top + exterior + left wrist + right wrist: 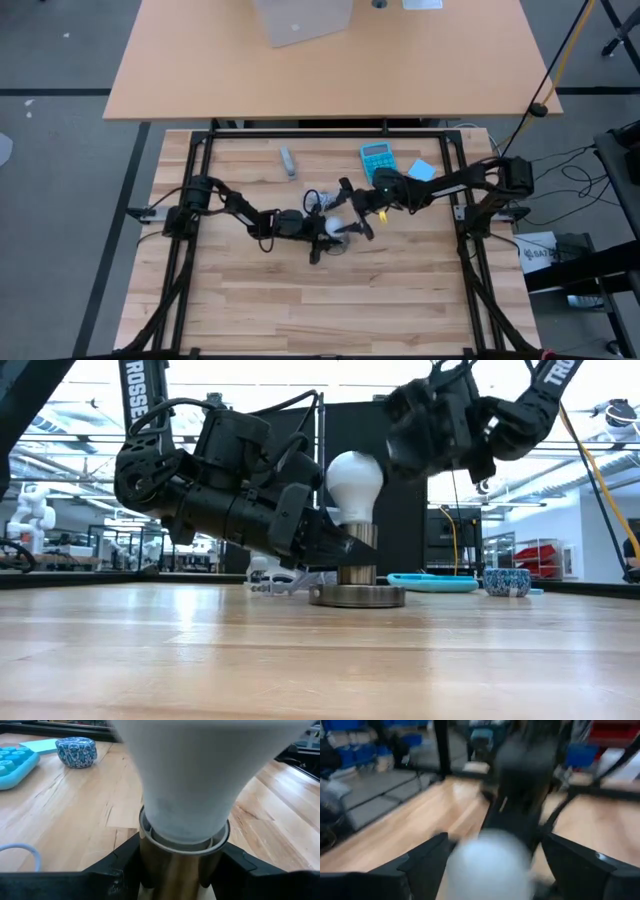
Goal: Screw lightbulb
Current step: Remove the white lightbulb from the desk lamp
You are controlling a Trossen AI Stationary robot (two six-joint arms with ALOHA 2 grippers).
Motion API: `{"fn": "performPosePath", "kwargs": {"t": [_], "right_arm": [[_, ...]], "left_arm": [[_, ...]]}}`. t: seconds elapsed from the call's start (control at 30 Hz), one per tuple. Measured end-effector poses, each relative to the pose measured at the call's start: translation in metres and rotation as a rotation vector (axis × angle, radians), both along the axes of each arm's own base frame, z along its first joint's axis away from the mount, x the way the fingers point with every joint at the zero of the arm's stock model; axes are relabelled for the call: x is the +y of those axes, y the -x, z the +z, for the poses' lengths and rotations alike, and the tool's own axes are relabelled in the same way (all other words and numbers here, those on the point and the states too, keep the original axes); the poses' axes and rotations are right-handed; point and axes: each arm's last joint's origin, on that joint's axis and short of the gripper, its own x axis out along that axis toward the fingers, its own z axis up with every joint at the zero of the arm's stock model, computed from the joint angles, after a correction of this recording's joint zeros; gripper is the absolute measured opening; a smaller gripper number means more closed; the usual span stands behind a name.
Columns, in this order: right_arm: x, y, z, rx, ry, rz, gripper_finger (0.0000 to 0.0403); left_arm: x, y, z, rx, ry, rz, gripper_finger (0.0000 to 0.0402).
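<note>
The white lightbulb [354,480] stands upright in a round grey socket base [357,597] on the table's middle; it also shows in the high view [333,228]. My left gripper [340,545] comes from the table's left and is shut on the socket's brassy sleeve below the bulb. My right gripper [492,860] comes from the table's right, higher up [440,420]. It is open, with its fingers on either side of the bulb's rounded head [490,865]. I see no touch there. My left gripper pinches the socket's upright brassy sleeve [175,870] between its two fingers [125,867], just under the bulb's neck. The fingers come nearly level from the table's left. The socket base rests flat on the table and the bulb stands upright in it.
A teal calculator [377,158], a light blue note [422,170] and a small grey piece [288,160] lie toward the far edge. A blue patterned bowl [75,751] stands beyond the socket. A white coiled cable [315,200] lies beside the socket.
</note>
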Motion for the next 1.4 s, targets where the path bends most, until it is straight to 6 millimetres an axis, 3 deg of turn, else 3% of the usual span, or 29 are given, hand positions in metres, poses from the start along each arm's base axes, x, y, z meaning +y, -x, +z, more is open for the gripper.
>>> {"fn": "performPosePath", "kwargs": {"t": [0.27, 0.5, 0.63, 0.77, 1.13, 1.4], "right_arm": [[0.002, 0.012, 0.031, -0.063, 0.041, -0.031, 0.0351], [0.004, 0.033, 0.061, -0.082, 0.119, -0.262, 0.0352], [0.013, 0.044, 0.068, -0.145, 0.137, -0.379, 0.0352], [0.017, 0.055, 0.059, -0.155, 0.149, -0.538, 0.0352], [0.049, 0.081, 0.009, -0.038, -0.039, -0.639, 0.0352], [0.073, 0.09, 0.005, -0.071, -0.026, -0.731, 0.0352]], "left_arm": [[0.001, 0.0, 0.0, 0.0, 0.002, 0.02, 0.0182], [0.002, 0.0, 0.0, 0.001, -0.004, 0.074, 0.0182], [0.003, 0.0, 0.0, -0.001, -0.014, 0.101, 0.0182], [0.003, 0.0, 0.0, -0.002, -0.022, 0.125, 0.0182], [0.008, 0.001, -0.001, 0.003, -0.06, 0.224, 0.0182], [0.012, 0.001, 0.0, -0.008, -0.08, 0.312, 0.0182]]}}
